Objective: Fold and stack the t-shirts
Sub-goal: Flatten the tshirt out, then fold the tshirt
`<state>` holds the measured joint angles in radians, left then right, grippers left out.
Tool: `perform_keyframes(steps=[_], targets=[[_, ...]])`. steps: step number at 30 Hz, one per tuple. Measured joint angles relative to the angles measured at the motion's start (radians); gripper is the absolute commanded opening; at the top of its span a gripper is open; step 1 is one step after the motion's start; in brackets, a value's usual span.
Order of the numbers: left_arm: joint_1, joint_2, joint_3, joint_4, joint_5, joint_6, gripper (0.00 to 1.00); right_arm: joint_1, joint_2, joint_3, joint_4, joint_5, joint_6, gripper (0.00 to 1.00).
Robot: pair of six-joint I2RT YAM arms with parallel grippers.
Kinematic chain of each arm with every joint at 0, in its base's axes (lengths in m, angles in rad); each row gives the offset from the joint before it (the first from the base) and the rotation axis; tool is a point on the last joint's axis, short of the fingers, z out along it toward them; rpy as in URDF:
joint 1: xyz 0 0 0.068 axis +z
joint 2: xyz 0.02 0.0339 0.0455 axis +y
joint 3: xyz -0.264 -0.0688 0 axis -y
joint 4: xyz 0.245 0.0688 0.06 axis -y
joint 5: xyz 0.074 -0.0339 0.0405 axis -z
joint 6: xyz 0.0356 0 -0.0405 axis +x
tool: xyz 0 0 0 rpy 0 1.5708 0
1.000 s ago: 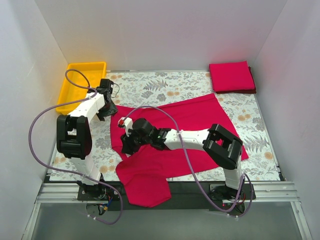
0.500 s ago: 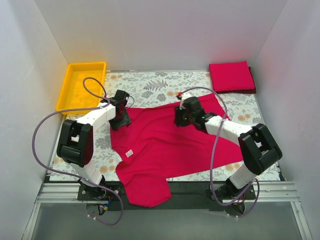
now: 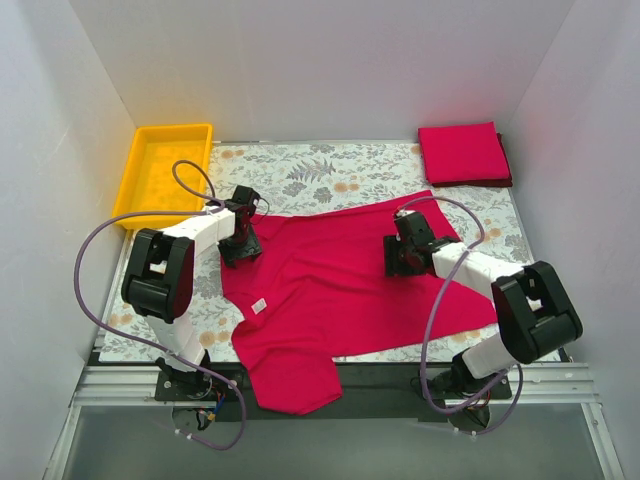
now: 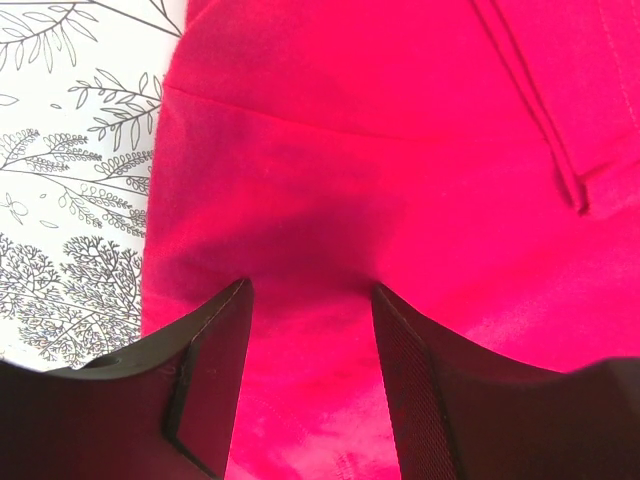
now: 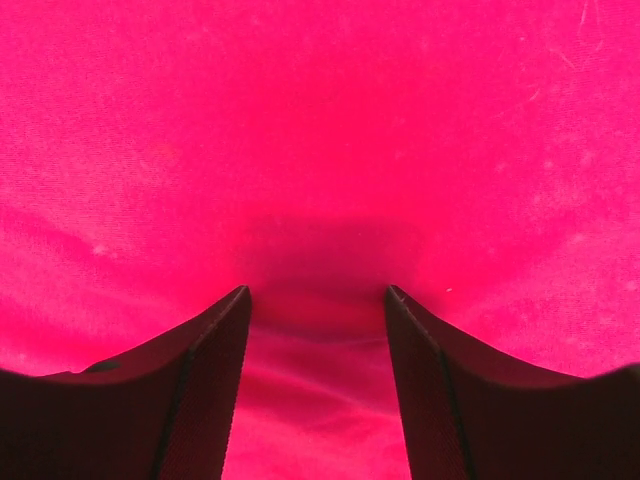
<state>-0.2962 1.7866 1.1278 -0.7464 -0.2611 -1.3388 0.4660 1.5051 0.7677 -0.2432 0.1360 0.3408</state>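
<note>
T-shirt (image 3: pixel 330 285) spread (seemingly unfolded) on table (image 3: pixel 330 170)

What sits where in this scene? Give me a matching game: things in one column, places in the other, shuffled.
Things:
1. yellow tray
2. folded t-shirts
3. spread t-shirt
4. left gripper

Places:
a. far right corner
b. centre, one part hanging over the near edge
c. far left corner
d. over the spread t-shirt's left edge

Pairs: 1-c, 2-a, 3-b, 4-d
</note>
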Motion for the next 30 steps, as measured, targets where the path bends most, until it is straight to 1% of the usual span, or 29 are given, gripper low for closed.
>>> perform_keyframes(steps=[3, 8, 10, 12, 14, 17, 21, 22, 25, 30], targets=[[-0.002, 0.006, 0.007, -0.002, -0.011, 0.012, 0.50, 0.000, -0.071, -0.061, -0.017, -0.018, 0.012, 0.64], [-0.002, 0.027, 0.039, -0.013, -0.026, 0.034, 0.51, 0.000, -0.244, -0.189, -0.060, -0.074, 0.044, 0.65], [-0.002, 0.043, 0.064, -0.011, -0.035, 0.038, 0.52, 0.000, -0.298, -0.209, -0.109, -0.101, 0.053, 0.64], [0.000, 0.054, 0.089, -0.013, -0.042, 0.037, 0.52, 0.000, -0.319, -0.208, -0.161, -0.102, 0.053, 0.62], [0.012, 0.058, 0.130, -0.013, -0.043, 0.032, 0.52, -0.005, -0.324, -0.182, -0.215, -0.085, 0.048, 0.61], [0.056, 0.058, 0.209, -0.002, -0.042, 0.021, 0.54, -0.040, -0.311, -0.089, -0.257, -0.060, 0.031, 0.59], [0.126, 0.064, 0.296, 0.030, -0.039, 0.020, 0.55, -0.103, -0.269, 0.050, -0.220, -0.053, 0.004, 0.59], [0.143, 0.074, 0.323, 0.039, -0.038, 0.023, 0.53, -0.114, -0.256, 0.071, -0.206, -0.056, -0.001, 0.59], [0.166, 0.129, 0.387, 0.079, -0.033, 0.035, 0.49, -0.132, -0.227, 0.087, -0.169, -0.074, -0.008, 0.58], [0.163, 0.251, 0.449, 0.111, -0.006, 0.069, 0.47, -0.143, -0.193, 0.087, -0.159, -0.106, -0.019, 0.58]])
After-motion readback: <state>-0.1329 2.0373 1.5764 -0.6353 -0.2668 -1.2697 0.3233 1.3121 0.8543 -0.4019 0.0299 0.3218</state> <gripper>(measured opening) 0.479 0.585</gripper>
